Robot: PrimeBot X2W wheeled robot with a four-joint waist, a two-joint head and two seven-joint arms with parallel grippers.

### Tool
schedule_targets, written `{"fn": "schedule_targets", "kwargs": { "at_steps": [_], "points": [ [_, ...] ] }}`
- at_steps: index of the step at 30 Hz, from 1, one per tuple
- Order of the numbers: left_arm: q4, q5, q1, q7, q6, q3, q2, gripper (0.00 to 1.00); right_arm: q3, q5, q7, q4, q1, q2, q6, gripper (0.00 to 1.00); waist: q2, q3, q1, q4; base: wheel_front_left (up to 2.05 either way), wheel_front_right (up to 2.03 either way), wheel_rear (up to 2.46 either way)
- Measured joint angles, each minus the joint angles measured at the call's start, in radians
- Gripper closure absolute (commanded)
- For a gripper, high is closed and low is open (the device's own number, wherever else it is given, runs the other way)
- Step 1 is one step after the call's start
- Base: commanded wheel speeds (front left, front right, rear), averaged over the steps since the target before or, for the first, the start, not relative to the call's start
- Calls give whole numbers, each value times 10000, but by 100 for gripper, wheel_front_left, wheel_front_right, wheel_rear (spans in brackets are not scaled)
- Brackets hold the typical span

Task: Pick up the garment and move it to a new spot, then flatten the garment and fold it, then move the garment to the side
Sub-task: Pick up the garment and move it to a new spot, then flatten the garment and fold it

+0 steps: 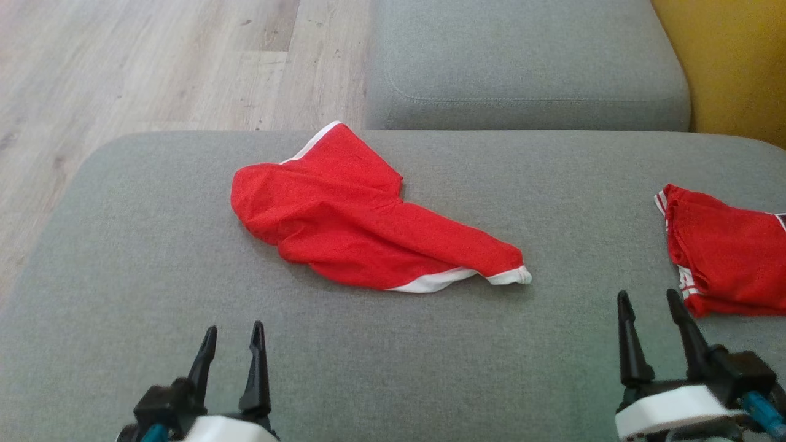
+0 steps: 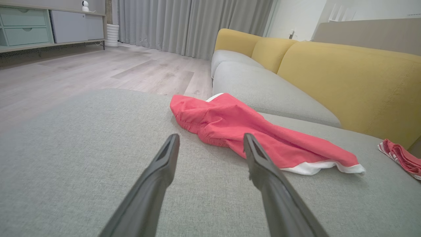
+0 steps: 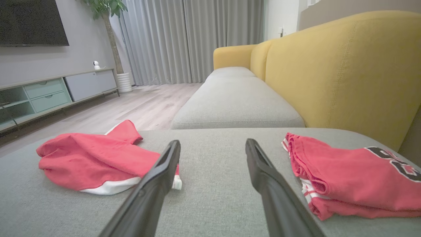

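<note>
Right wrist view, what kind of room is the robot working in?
Most likely a home living room: a yellow-backed sofa with grey fabric seats, a dark flat television on the wall, and a low cabinet with pale green drawers.

Head view: steep down on cushion. Wrist views: low, along cushion, sharing garment.

Home living room: yellow-backed grey sofa is sitting by floor-length curtains, wall TV is hanging over low media cabinet, potted plant is standing on wood floor.
</note>
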Motion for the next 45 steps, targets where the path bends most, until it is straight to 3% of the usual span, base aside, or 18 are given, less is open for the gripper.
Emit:
{"fn": "schedule_targets", "kwargs": {
  "at_steps": [15, 36, 39, 45],
  "points": [
    [-370, 146, 544, 0, -2, 389, 31, 0, 324, -19, -38, 976, 5, 4, 0, 0, -1, 27, 1, -70, 0, 0, 0],
    [-322, 203, 625, 263, -58, 322, 58, 0, 441, -12, -67, 1047, -50, 4, 0, 0, 0, 369, 1, -157, 0, 0, 0],
    [234, 232, 116, 633, -410, -58, -2, 0, 650, -8, -52, 938, -123, 4, 0, 0, 0, 583, 1, -249, 0, 0, 0],
    [2061, 188, -1960, 959, -1074, -378, -849, 0, 1028, -111, 115, 617, -802, 4, 0, 0, 0, 1218, 3, -635, 0, 0, 0]
  ]
}}
